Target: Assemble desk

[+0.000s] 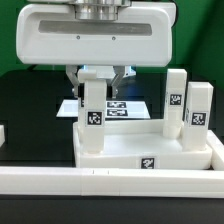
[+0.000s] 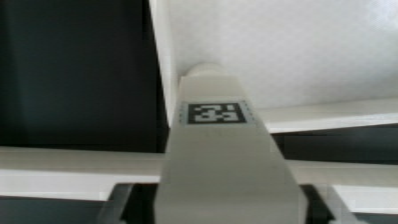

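At the centre of the exterior view, the gripper (image 1: 100, 82) hangs below a broad, smooth white housing that fills the upper part of the frame. Its two fingers stand on either side of an upright white block leg (image 1: 93, 112), a plain rectangular post of matte plastic with a small black-and-white square tag on its face. The fingers sit against the top of this held leg, closed on it.

The tabletop (image 1: 150, 160) lies in the lower middle of that frame: a white plastic tray, rectangular, with a raised rim and a square tag on its near wall. The held leg stands at the tray's corner toward the exterior view's left. Two more white legs (image 1: 187, 108), the same boxy shape and each tagged, stand upright at the tray's far and near corners toward the exterior view's right.

Behind the held leg, the marker board (image 1: 115, 108) lies flat on the black table (image 1: 30, 110), thin and printed with several tags. A long white border bar (image 1: 110, 180) runs across the lower edge of the frame.

Through the wrist view, the held leg (image 2: 217, 140) fills the middle as a tapering grey-white slab with its tag facing the camera, above the smooth white tray floor (image 2: 285, 50).
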Motion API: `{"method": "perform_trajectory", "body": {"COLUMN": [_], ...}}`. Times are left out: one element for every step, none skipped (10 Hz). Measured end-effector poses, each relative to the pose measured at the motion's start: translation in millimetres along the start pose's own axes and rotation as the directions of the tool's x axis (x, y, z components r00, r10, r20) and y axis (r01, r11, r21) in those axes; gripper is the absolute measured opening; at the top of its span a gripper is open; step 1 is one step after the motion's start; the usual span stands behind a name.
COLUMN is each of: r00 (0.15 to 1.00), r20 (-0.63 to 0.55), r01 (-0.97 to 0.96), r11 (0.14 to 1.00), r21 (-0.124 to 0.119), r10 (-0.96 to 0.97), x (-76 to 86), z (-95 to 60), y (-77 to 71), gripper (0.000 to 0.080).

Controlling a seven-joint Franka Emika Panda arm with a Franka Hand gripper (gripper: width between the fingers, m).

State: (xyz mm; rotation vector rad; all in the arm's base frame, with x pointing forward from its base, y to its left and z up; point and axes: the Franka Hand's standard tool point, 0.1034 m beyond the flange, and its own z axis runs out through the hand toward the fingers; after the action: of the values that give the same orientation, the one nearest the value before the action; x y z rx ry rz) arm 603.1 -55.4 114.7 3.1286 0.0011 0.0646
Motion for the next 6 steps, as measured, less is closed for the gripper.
{"method": "perform_trajectory", "body": {"r00": [1.000, 0.999, 0.990, 0.973, 0.933, 0.887], "r20": [0.000, 0.000, 0.002, 0.007, 0.008, 0.009], "r01": [-0.012, -0.035, -0.141, -0.230, -0.360, -0.462], "r11": [1.000, 0.999, 0.990, 0.973, 0.933, 0.887], "r21": [0.000, 0.001, 0.003, 0.008, 0.012, 0.011], "r10": [0.012, 0.035, 0.141, 0.230, 0.360, 0.462], "x": [0.0, 0.0, -0.1, -0.3, -0.4, -0.4], "z": [0.0, 0.1, 0.2, 0.6, 1.1, 1.3], "y": [0.1, 0.0, 1.8, 6.4, 7.8, 8.4], "gripper": [0.0288, 0.0288, 0.0288, 0.0288, 0.0288, 0.0289]}}
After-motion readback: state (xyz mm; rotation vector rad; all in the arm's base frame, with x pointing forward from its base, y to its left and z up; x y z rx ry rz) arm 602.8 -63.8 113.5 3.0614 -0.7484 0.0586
